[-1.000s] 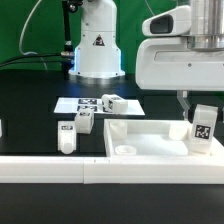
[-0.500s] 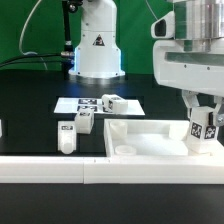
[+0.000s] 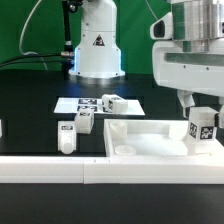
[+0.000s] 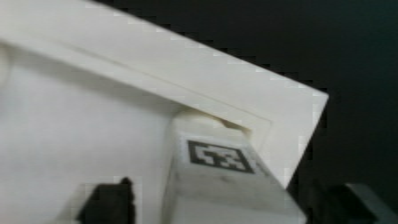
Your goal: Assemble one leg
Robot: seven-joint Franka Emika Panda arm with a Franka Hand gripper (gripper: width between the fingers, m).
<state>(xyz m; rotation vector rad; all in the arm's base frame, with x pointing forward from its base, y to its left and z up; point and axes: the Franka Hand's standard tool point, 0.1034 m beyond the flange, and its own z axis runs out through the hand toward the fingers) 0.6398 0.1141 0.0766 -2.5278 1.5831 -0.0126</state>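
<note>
Leg (image 3: 203,129) stands upright near the bench's (image 3: 40,85) front corner, with the claw (image 3: 201,112) opening around it. It looks light, stiff and smooth-sided; gripping its flat upper faces seems safest.

Tight at the tray corner, open over the black table

My gripper (image 3: 202,112) is hemmed in by the leg (image 3: 203,130) and the tray's raised wall (image 3: 150,126); loose legs (image 3: 84,121) near the marker board (image 3: 70,105) block the exterior view's left.
</note>
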